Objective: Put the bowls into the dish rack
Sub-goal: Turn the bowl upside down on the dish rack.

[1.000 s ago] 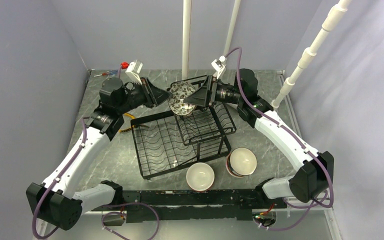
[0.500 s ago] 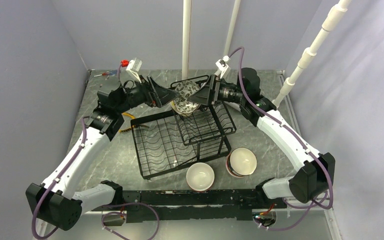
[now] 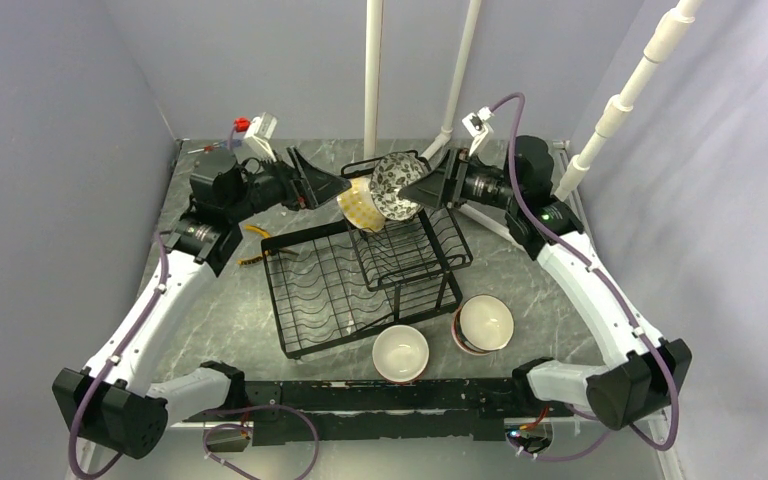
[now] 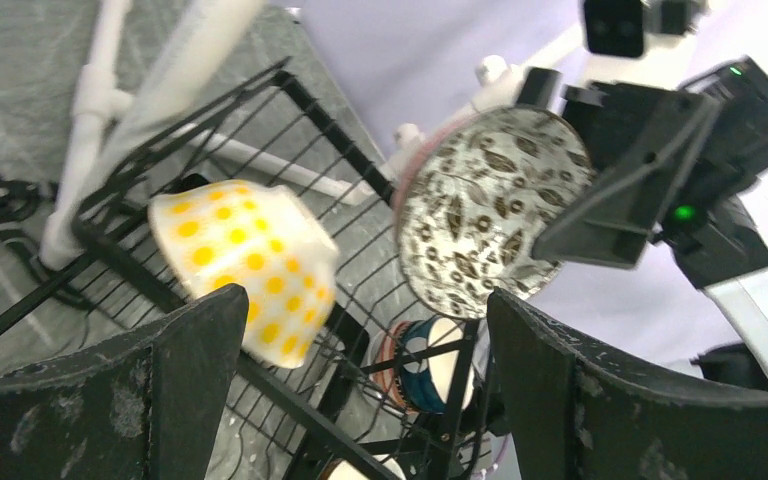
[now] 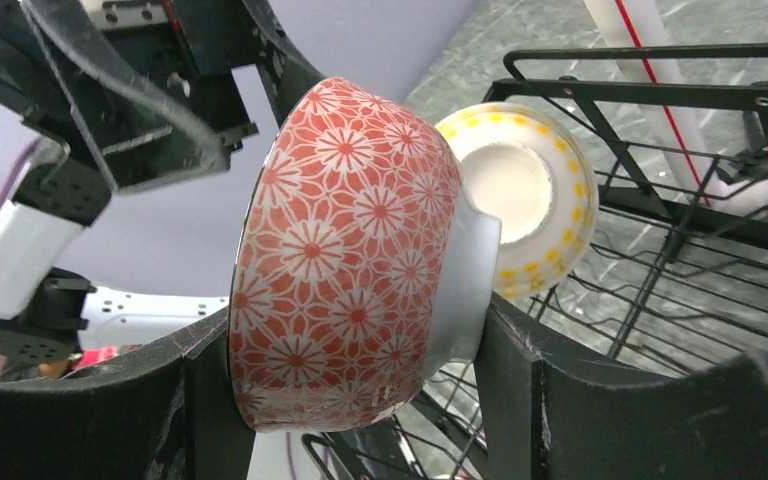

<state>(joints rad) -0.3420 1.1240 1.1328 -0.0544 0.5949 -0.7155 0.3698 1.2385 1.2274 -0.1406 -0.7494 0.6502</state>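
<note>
Two bowls are up at the dish rack [image 3: 305, 300] right now, and only one of them is in a grip. Your right gripper [image 3: 418, 190] is clamped on the red-flowered bowl [image 5: 345, 250], one finger on the patterned wall, the other against the foot, so it hangs on edge above the far end of the slanted upper basket [image 3: 430, 240]. That edge-on hold makes sense to me: a bowl standing on its rim can slide between the wires rather than lie flat across them.

Your left gripper [image 3: 343, 190] stands wide open with nothing in it. Just ahead of its fingers the yellow dotted bowl [image 4: 245, 265] sits tilted at the basket's far rim, foot turned toward the right wrist camera. It looks a touch blurred from the left wrist, so I can't tell whether it is settled or sliding. It is close beside the red bowl, though the two look apart.

Down at the near edge of the table [image 3: 220, 310], a white-lined bowl [image 3: 401, 352] and a stack of two bowls wait just in front of the rack. By my reckoning you're early in the load.
</note>
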